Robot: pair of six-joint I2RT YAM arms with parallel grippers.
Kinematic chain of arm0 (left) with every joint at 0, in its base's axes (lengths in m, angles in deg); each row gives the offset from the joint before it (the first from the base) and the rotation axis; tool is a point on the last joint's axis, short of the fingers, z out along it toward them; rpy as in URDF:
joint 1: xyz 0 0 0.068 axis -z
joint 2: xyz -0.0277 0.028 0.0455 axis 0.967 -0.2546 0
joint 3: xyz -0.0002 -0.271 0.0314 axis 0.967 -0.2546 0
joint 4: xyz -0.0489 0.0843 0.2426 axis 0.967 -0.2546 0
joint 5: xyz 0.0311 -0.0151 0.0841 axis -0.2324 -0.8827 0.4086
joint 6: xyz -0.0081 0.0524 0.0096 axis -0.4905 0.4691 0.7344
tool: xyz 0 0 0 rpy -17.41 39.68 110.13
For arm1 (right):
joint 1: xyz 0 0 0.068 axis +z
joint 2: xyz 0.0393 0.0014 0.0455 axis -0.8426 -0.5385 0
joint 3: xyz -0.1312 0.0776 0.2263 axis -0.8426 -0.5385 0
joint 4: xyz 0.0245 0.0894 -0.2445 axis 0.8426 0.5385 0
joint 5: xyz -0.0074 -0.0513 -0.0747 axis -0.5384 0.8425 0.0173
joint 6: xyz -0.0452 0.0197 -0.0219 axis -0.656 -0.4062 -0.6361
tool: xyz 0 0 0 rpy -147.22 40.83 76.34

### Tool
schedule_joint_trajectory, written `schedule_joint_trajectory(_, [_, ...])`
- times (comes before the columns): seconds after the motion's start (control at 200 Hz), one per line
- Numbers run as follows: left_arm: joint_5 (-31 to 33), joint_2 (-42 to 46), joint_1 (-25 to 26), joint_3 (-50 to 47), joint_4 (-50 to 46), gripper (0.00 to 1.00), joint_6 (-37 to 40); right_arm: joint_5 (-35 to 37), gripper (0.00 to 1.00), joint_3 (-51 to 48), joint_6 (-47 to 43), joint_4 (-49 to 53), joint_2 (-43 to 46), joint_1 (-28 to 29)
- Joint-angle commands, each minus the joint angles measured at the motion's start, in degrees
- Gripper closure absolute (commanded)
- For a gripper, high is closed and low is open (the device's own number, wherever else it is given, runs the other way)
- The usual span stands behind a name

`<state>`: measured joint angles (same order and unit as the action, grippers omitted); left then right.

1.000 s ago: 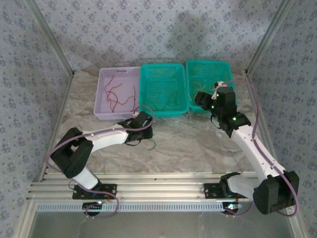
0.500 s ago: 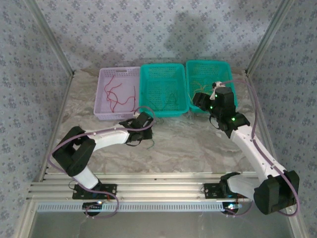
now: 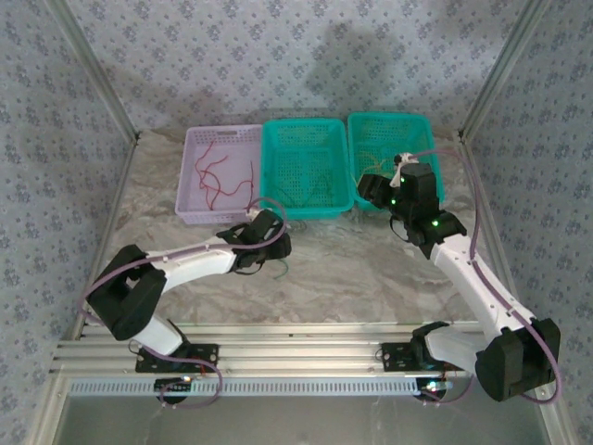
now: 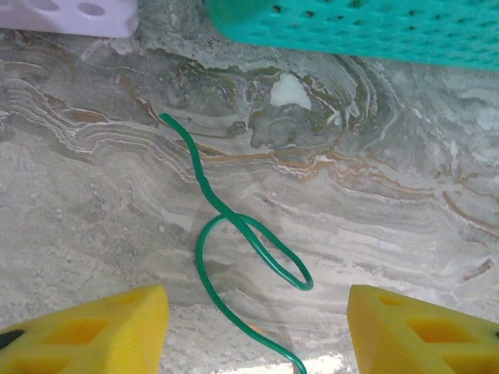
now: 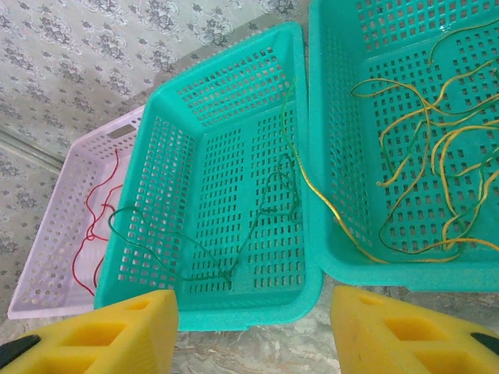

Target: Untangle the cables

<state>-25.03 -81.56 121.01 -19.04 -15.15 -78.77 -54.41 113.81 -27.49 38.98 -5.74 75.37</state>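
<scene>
On the far left I see the lilac basket [image 3: 188, 185] with the red cables [image 3: 218, 176] lying loose on its floor. Just near of its right corner my left gripper [image 4: 257, 327] hangs low over the marbled table [image 3: 352, 269]. Its yellow fingers [image 4: 86, 327] stand wide apart and grip nothing. One green cable [image 4: 249, 234] lies on the table between them, looped once, with its far end pointing toward the baskets. It touches neither finger.

Next to the right is the middle teal basket [image 5: 136, 226], with thin green cables [image 5: 269, 199] sprawled over its floor. A yellow strand [image 5: 312, 187] runs along the wall it shares with the right teal basket [image 3: 433, 153]; I cannot tell which side it rests in. The right basket holds a tangle of yellow cables [image 5: 437, 148] with some green mixed in.

My right gripper [image 5: 253, 335] hovers above the near edge where the two teal baskets meet, jaws wide and empty.
</scene>
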Motion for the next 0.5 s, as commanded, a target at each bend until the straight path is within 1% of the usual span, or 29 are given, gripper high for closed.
schedule_joint_trajectory(0.0, [2.3,-2.3,0.2,1.1,1.6,0.4,-1.5,-0.6,0.44,1.6,-1.4,-0.8,1.3,0.4])
schedule_joint_trajectory(0.075, [2.9,-4.1,0.2,2.5,1.8,0.43,-1.4,-0.7,0.44,1.6,-1.4,-0.9,1.3,0.6])
schedule_joint_trajectory(0.125, [3.1,-5.4,0.2,3.4,1.7,0.49,-1.4,-0.9,0.44,1.6,-1.4,-1.0,1.3,0.7])
schedule_joint_trajectory(0.215, [3.1,-7.2,0.0,4.9,1.0,0.55,-1.5,-1.1,0.44,1.5,-1.5,-1.1,1.4,0.7])
schedule_joint_trajectory(0.5, [3.3,-6.4,0.4,4.4,1.5,0.72,-1.7,-0.8,0.44,0.9,-1.6,-1.1,2.2,0.9])
